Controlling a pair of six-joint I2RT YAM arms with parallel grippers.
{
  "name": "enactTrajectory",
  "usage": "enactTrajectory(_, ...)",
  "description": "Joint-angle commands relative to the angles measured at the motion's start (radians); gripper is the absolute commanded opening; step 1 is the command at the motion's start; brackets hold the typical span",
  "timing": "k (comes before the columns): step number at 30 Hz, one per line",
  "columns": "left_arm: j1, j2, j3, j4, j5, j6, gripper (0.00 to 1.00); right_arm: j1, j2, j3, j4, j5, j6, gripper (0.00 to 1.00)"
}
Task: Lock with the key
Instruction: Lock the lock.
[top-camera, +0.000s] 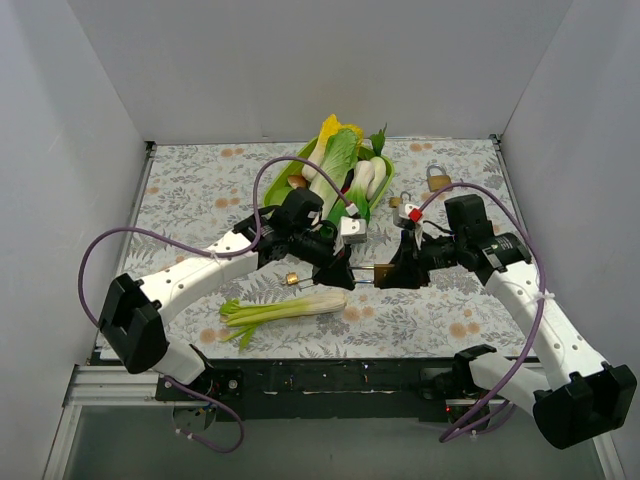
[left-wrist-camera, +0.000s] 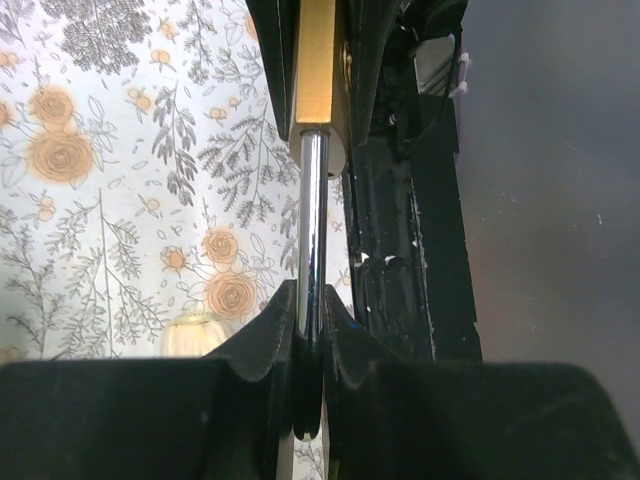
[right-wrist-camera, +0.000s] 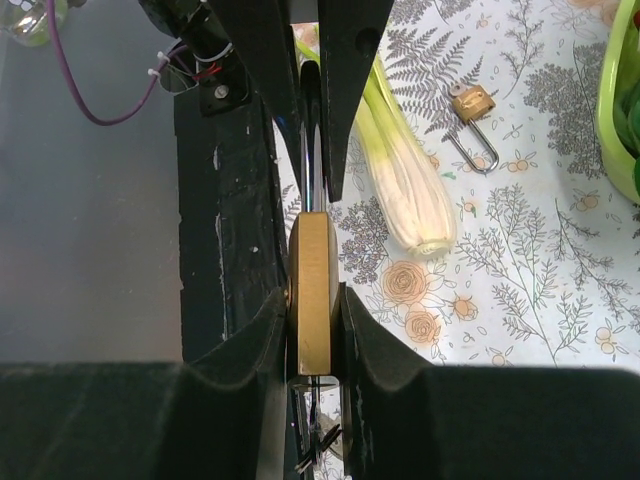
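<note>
A brass padlock (top-camera: 381, 271) is held in the air between both grippers over the table's front middle. My right gripper (right-wrist-camera: 313, 300) is shut on its brass body (right-wrist-camera: 313, 285). My left gripper (left-wrist-camera: 310, 300) is shut on its silver shackle (left-wrist-camera: 311, 220), which runs into the brass body (left-wrist-camera: 316, 60). In the top view the left gripper (top-camera: 343, 272) and the right gripper (top-camera: 396, 272) face each other, close together. Thin dark key parts (right-wrist-camera: 337, 440) show at the body's near end in the right wrist view, mostly hidden by the fingers.
A leek (top-camera: 285, 308) lies below the left gripper, with a small brass padlock (top-camera: 292, 279) beside it. A green basket of vegetables (top-camera: 300, 165) stands at the back. Two more padlocks (top-camera: 437, 178) (top-camera: 407, 208) lie at the back right. Walls close in on both sides.
</note>
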Motion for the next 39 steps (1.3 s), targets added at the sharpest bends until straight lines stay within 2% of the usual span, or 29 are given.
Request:
enactTrajectory(1, -0.023, 0.026, 0.080, 0.161, 0.068, -0.086, 0.00, 0.056, -0.011, -0.011, 0.194, -0.035, 0.085, 0.01)
enactTrajectory(12, -0.029, 0.069, 0.093, 0.371, 0.074, -0.244, 0.00, 0.131, -0.017, -0.075, 0.355, -0.020, 0.184, 0.01)
enactTrajectory(17, -0.049, 0.089, 0.139, 0.408, 0.079, -0.277, 0.00, 0.137, -0.019, -0.120, 0.401, -0.030, 0.217, 0.01)
enactTrajectory(21, -0.065, 0.091, 0.145, 0.492, 0.081, -0.344, 0.00, 0.158, -0.013, -0.143, 0.498, -0.032, 0.301, 0.01)
enactTrajectory(27, -0.076, 0.092, 0.135, 0.557, 0.078, -0.355, 0.00, 0.209, 0.006, -0.170, 0.622, -0.020, 0.387, 0.01)
enactTrajectory(32, -0.076, 0.080, 0.123, 0.574, 0.088, -0.364, 0.00, 0.221, 0.019, -0.179, 0.662, -0.032, 0.428, 0.01)
enactTrajectory(39, -0.076, 0.034, 0.053, 0.635, 0.088, -0.382, 0.00, 0.254, 0.042, -0.180, 0.782, -0.046, 0.511, 0.01)
